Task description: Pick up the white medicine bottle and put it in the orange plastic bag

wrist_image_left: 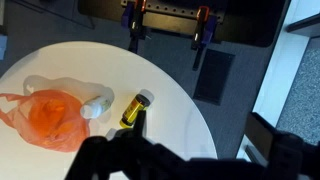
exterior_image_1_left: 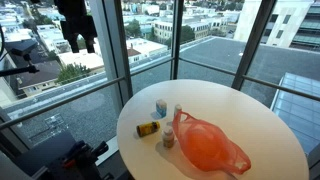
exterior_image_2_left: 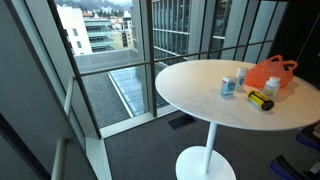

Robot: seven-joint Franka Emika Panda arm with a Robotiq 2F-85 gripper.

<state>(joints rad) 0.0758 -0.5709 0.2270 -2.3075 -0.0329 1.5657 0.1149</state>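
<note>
Floor-to-ceiling windows (exterior_image_1_left: pixel 150 40) looking out over city rooftops frame a round white table (exterior_image_1_left: pixel 270 130), which in an exterior view rests on a single white pedestal (exterior_image_2_left: pixel 208 130) above grey carpet. The dark gripper (exterior_image_1_left: pixel 78 47) hangs high above the table's window-side edge, well clear of everything on it. Its fingers appear spread and hold nothing. In the wrist view it is only a black silhouette along the bottom of the picture, too shadowed to read.

The white medicine bottle (exterior_image_1_left: pixel 178 113) stands upright toward the window-side edge of the tabletop, just beside the upper end of the orange plastic bag (exterior_image_1_left: pixel 210 148). The bag lies slumped across the middle of the table, with one handle at its upper end by the white bottle and the other toward the edge nearest that camera. A blue-labelled bottle (exterior_image_1_left: pixel 160 107) stands upright near the white one, on the side away from the bag.

A yellow bottle (exterior_image_1_left: pixel 147 129) with a dark cap lies on its side close to the table's edge, apart from the bag. Between it and the bag stands a pale-capped bottle (exterior_image_1_left: pixel 168 138). In the wrist view this bottle sits right against the crumpled plastic, though the pictures do not settle whether the two touch. All four bottles are outside the bag.
</note>
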